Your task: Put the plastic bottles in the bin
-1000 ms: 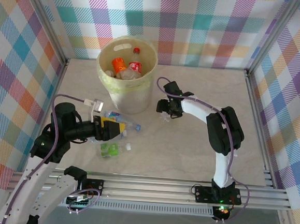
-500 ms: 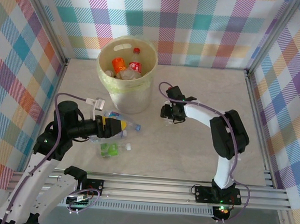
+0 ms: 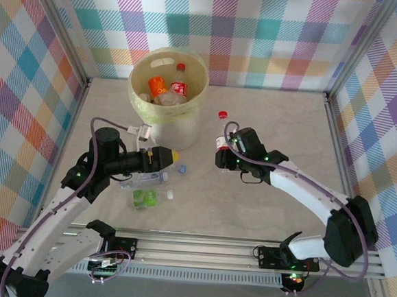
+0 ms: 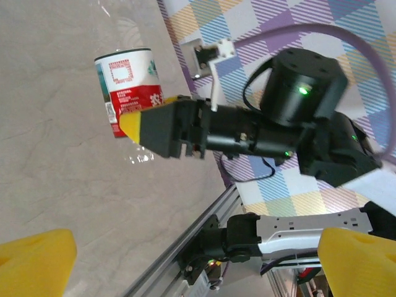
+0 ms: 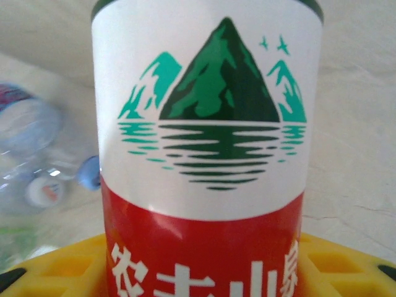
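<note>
Right claw (image 3: 223, 155) grips a red-labelled bottle (image 5: 204, 154), while left claw (image 3: 175, 160) gapes wide open

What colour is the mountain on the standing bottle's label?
Dark green, on the clear plastic bottle with the white-and-red label; right wrist view shows it best.

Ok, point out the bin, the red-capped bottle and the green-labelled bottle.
bin (image 3: 175, 129), top view, on its outer wall.
red-capped bottle (image 3: 222, 114), top view, on its cap.
green-labelled bottle (image 3: 144, 198), top view, on its label.
</note>
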Controlling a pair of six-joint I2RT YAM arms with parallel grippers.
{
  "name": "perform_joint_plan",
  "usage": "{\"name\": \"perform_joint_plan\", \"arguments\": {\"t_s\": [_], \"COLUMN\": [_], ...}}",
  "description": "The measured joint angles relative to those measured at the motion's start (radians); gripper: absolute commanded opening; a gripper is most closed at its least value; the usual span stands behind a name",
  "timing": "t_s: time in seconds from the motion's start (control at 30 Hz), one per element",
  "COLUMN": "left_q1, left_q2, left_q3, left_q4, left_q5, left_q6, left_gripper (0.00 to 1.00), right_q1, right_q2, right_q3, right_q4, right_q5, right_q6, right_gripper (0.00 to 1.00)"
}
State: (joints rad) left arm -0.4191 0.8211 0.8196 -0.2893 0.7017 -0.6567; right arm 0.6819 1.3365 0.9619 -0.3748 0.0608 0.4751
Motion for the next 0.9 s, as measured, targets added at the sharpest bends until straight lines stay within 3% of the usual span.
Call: {"name": "perform_joint_plan", "arguments": {"t_s": [0.37, 0.57, 0.9], "left_q1": [-0.095, -0.145, -0.178], "left_q2": [0.172, 0.253, 0.345], "left_q3": [0.02, 0.061, 0.109], "left_q4": [0.12, 0.153, 0.191], "left_q5": [-0.068, -0.095, -0.164], "left_q6": [-0.081, -0.088, -0.112], "left_gripper": [0.99, 0.98, 0.89], "right_q1": [0.192, 0.245, 0.297], "right_q2": [-0.14, -0.196, -0.214], "right_q3": [0.0, 0.0, 0.0], "right_q4": [-0.025, -0.034, -0.029], "right_q5": [-0.017, -0.017, -0.037], "right_q6": [-0.024, -0.023, -0.031], "right_gripper": [0.54, 0.54, 0.54]}}
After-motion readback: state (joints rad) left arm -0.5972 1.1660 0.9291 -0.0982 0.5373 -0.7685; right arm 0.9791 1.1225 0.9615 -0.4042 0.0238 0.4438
